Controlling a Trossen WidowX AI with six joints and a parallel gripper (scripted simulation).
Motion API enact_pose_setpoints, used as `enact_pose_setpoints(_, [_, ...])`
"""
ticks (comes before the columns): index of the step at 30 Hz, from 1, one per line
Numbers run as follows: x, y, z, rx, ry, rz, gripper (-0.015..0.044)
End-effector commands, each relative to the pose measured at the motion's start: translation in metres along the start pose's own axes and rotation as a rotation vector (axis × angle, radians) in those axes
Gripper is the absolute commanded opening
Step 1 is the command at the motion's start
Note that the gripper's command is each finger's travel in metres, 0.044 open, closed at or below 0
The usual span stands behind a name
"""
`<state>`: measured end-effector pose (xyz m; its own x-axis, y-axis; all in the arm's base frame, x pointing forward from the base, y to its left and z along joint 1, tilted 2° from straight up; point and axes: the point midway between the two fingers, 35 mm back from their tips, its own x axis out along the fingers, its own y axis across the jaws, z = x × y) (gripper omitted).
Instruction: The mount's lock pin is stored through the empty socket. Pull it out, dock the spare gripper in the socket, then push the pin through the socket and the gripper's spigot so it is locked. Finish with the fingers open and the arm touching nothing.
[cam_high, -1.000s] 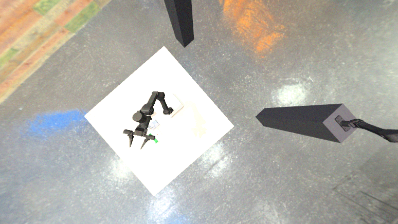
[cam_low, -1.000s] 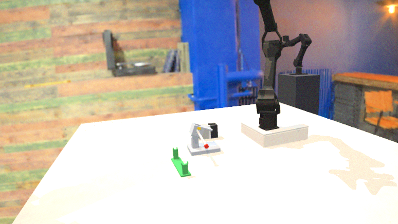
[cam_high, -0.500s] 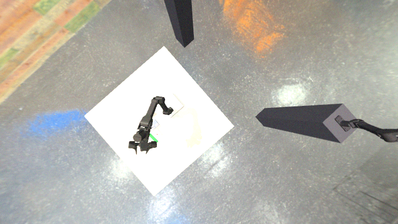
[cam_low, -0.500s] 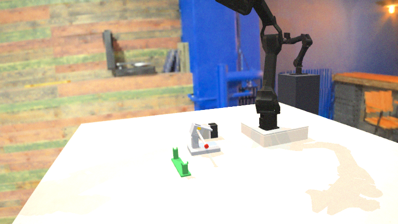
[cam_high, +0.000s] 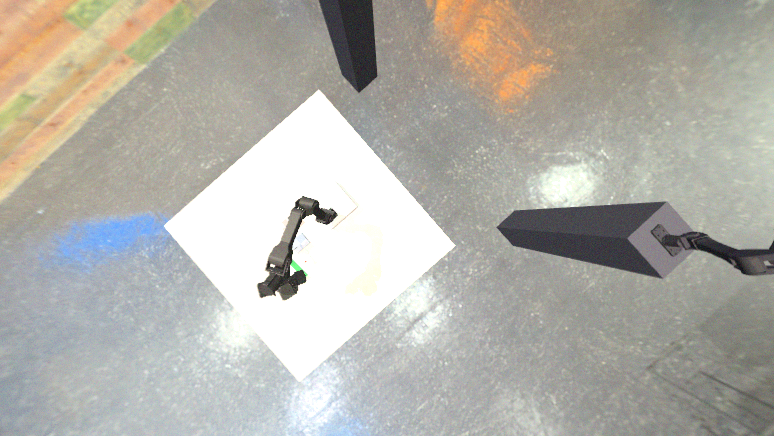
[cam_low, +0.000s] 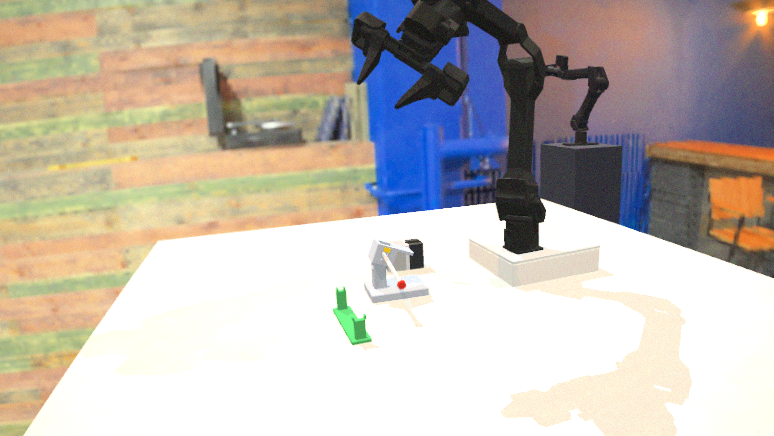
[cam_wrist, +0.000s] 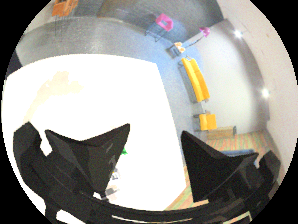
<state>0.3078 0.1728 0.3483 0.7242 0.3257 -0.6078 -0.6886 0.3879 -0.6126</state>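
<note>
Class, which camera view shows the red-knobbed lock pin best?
The exterior view: the lock pin shows slanting through the grey mount. The top view shows no red knob beside the arm; the wrist view does not show it clearly.

The arm rose from its base and bent forward overhead. Its gripper (cam_low: 408, 63) hung high, fingers apart, holding nothing.

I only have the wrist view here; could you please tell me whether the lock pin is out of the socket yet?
Observer: Not yet. In the exterior view the pin, red knob at its low end, slants through the grey mount.
Operator: Thank you. Where is the spare gripper?
Observer: A black block, apparently the spare, sits just behind the mount, undocked.
Operator: And how high is my gripper?
Observer: The gripper hangs open and empty, well above the table.
</note>
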Motion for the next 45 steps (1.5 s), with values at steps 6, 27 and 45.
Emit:
enact_pose_setpoints(6, [0.042, 0.028, -0.051, -0.105, 0.197, 0.192, 0.0300])
enact_pose_setpoints(27, [0.077, 0.096, -0.163, -0.250, 0.508, 0.731, 0.0300])
enact_pose_setpoints(45, [0.126, 0.133, -0.207, -0.251, 0.508, 0.730, 0.0300])
